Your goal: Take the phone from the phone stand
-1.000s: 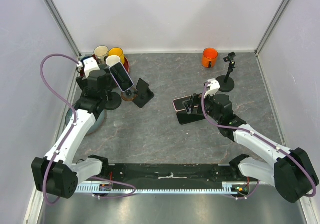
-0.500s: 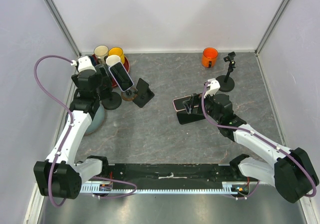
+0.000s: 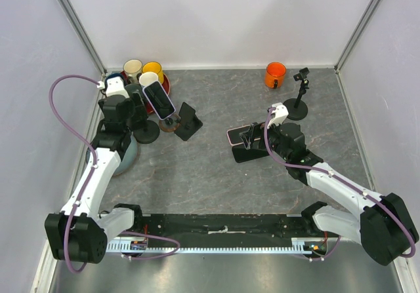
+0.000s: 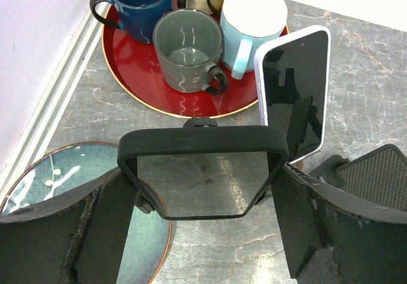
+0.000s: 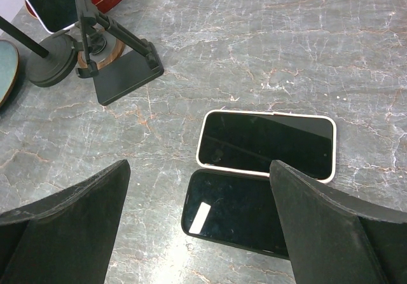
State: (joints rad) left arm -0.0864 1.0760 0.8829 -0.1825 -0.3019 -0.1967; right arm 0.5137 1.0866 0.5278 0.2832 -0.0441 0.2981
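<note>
The phone (image 3: 159, 100), black screen in a white case, leans upright on a small stand with a round wooden base (image 3: 169, 124) at the back left. In the left wrist view the phone (image 4: 294, 93) is ahead and to the right. My left gripper (image 3: 134, 109) is open and empty, just left of the phone. An empty black cradle frame (image 4: 202, 169) of another stand shows between its fingers (image 4: 102, 227). My right gripper (image 3: 248, 137) is open and empty, hovering over two phones lying flat, one white-cased (image 5: 267, 143) and one black (image 5: 235, 211).
A red tray (image 4: 137, 87) with several mugs stands behind the phone. A blue plate (image 4: 38, 182) lies at the left wall. A black folding stand (image 3: 188, 121) is right of the phone. An orange mug (image 3: 275, 75) and a small tripod (image 3: 298, 103) stand at the back right.
My left gripper drew back to the left, away from the phone, then shifted slightly right again. The phone stays on its stand. The right arm has not moved.
</note>
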